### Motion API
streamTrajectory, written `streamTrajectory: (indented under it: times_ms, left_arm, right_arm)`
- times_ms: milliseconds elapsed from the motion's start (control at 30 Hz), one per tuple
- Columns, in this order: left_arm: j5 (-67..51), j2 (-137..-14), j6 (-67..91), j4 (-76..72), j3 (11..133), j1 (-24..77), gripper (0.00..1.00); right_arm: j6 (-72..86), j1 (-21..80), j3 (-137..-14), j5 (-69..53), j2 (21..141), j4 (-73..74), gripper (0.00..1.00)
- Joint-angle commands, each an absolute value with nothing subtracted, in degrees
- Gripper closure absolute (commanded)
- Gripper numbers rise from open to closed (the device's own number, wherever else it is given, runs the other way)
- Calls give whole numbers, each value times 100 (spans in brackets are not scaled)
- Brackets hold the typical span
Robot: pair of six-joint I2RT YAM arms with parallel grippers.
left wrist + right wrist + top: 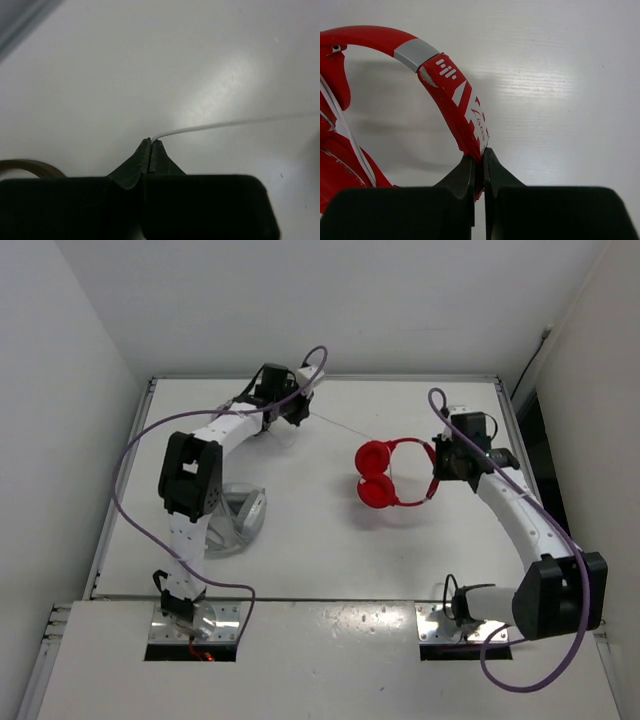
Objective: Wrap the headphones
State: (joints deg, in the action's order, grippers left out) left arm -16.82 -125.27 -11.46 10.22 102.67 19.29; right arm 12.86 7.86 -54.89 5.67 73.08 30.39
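The red headphones [378,475] hang in the air above mid-table with both ear cups folded together at the left and the thin headband [412,443] arching right. My right gripper [436,468] is shut on the headband [455,95] at its top; the ear cups show at the left edge of the right wrist view [332,165]. The thin white cable [335,424] runs taut from the cups up-left to my left gripper [297,412], which is shut on the cable's end [220,125] well above the table. In the left wrist view the left gripper [151,142] pinches the cable at its tips.
A grey-white round object [238,515] lies by the left arm's lower link. White walls enclose the table [330,550] on three sides. Purple hoses [125,465] loop off both arms.
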Motion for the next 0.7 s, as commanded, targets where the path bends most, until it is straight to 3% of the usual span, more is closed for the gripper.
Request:
streamTrajectory:
  times_ms: [0,167,300,533,667]
  left_arm:
    - [-2530,-11515,-1686,721,9460,1906,100]
    - [-3593,-10523,-2135,773,7870,2337,100]
    - [-4279,-10082,-2303,1142,7348,2952,100]
    - [-4281,-10484,-1760,1038,7058,4094,100]
    - [-4044,-10949,-1275,432,6865,4201,100]
  right_arm:
    - [1879,291,-6064,-69,7225,3094,100]
    - [2276,-350,-6275,-579,7558,3462,100]
    - [2479,-632,-6275,-869,7664,3639,100]
    - [2751,-686,-6275,-1029,7901,3814,100]
    - [2751,-686,-6223,-835,7954,3814,100]
